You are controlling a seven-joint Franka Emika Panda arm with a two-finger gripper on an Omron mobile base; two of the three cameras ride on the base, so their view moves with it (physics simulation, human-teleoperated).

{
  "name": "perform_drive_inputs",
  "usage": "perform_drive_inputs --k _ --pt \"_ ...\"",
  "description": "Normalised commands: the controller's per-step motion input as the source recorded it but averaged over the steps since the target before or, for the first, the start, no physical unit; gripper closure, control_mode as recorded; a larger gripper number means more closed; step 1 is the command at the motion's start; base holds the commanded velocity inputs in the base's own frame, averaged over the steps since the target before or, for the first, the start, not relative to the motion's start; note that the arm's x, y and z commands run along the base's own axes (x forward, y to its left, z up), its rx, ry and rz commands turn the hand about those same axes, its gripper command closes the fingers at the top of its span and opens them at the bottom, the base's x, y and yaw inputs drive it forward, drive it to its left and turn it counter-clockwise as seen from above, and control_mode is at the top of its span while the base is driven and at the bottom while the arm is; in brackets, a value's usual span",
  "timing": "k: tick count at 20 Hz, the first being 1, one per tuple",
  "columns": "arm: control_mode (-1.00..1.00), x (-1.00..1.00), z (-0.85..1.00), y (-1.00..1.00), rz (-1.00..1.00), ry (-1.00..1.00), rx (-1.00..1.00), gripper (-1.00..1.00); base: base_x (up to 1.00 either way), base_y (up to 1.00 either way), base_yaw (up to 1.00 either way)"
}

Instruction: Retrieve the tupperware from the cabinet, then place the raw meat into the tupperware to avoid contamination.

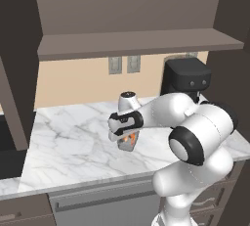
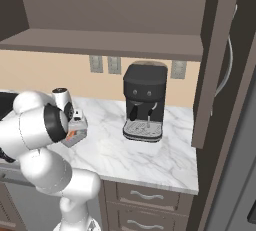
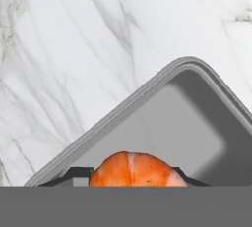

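Arm folded low over the counter (image 1: 73, 142), hand pointing down. Gripper (image 3: 132, 184) pinches the raw meat (image 3: 133, 169), directly above the tupperware (image 3: 172, 123) beneath it.

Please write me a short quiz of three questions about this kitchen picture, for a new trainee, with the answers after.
1. True or false: the container is on the marble counter.
2. Where is the orange meat? A) over the container, between the fingers of the gripper; B) on the cabinet shelf; C) on the tray of the coffee machine.
3. Fill in: the coffee machine stands under the open ____.

Key: 1 true; 2 A; 3 cabinet.
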Motion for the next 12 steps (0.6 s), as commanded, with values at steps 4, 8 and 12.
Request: perform_drive_inputs --k 4,8,12 --pt "-1.00 0.08 -0.05 0.00 0.00 0.00 0.00 -1.00 0.00 0.00 0.00" --pt "-1.00 0.08 -0.04 0.00 0.00 0.00 0.00 -1.00 0.00 0.00 0.00" --pt "-1.00 0.05 0.00 0.00 0.00 0.00 0.00 -1.00 0.00 0.00 0.00"
